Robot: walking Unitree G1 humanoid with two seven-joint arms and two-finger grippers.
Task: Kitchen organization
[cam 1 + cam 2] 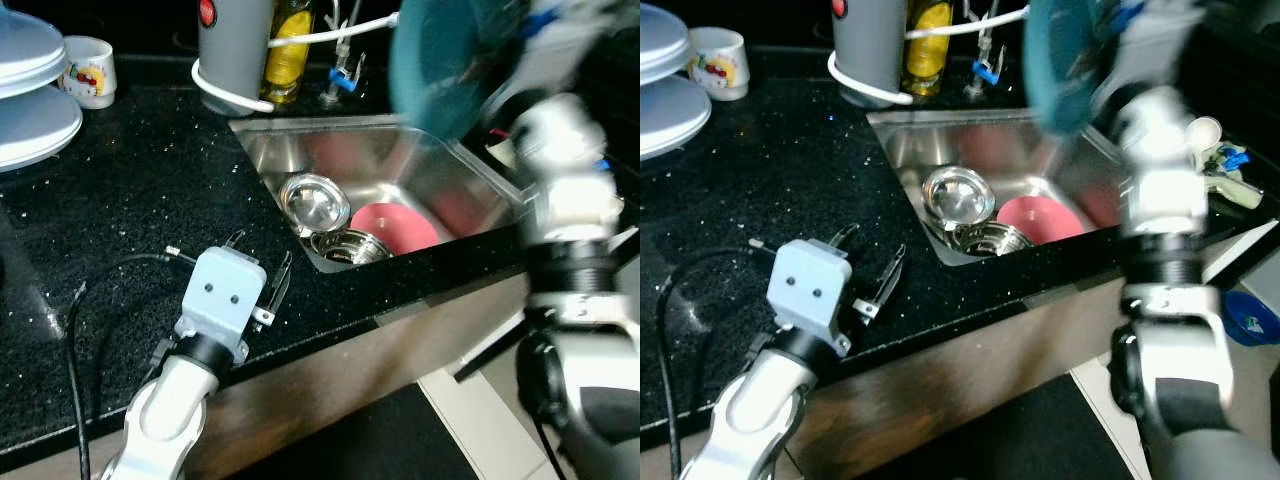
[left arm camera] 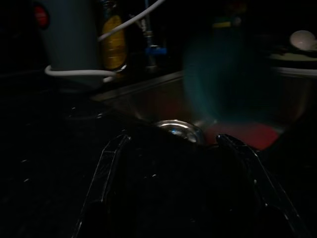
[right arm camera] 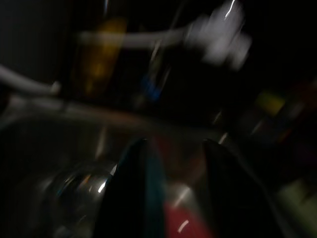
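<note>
My right gripper (image 3: 171, 163) pinched the teal plate (image 1: 440, 65) by its rim, held above the sink (image 1: 270, 135). I judged it stiff, slick, breakable. My left gripper (image 1: 262, 268) rested open beside the sink.

The counter (image 1: 150, 190) is black with fine white speckles. The sink (image 1: 300, 150) is silver steel, holding a pink plate (image 1: 400, 225) and shiny steel bowls (image 1: 315, 200). A blurred plate (image 1: 440, 60) above is teal.
</note>
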